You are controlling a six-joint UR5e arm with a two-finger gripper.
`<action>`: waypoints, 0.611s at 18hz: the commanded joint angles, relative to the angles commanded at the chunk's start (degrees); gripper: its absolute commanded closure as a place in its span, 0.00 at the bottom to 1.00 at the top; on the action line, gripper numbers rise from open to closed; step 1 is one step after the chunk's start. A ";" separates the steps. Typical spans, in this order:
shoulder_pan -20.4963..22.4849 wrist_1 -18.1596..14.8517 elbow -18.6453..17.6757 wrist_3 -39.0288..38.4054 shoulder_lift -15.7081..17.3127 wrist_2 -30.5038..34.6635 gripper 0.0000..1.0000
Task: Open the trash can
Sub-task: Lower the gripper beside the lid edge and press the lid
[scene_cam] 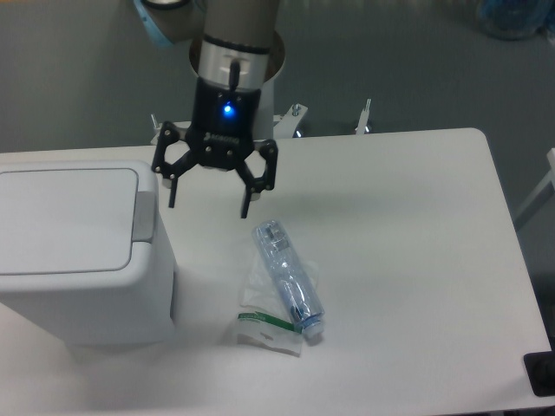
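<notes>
The trash can (78, 251) is a large white boxy bin at the left of the table, its flat lid down and a grey push bar (144, 222) along the lid's right edge. My gripper (209, 206) hangs open above the table just right of that bar, fingers pointing down, nothing between them. Its left fingertip (173, 201) is close to the bin's upper right corner; I cannot tell if it touches.
A crushed clear plastic bottle (288, 277) lies on a torn wrapper (269, 328) in the table's middle, just below and right of the gripper. The white table (416, 260) ends at the right edge. A dark object (541, 374) sits at the bottom right corner.
</notes>
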 joint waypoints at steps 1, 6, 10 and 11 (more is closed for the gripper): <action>-0.09 0.00 0.09 0.00 -0.09 -0.09 0.00; -0.44 0.09 0.18 0.17 -0.71 0.00 0.00; -0.53 0.09 0.18 0.53 -1.15 0.09 0.00; -0.53 0.09 0.18 0.53 -1.15 0.09 0.00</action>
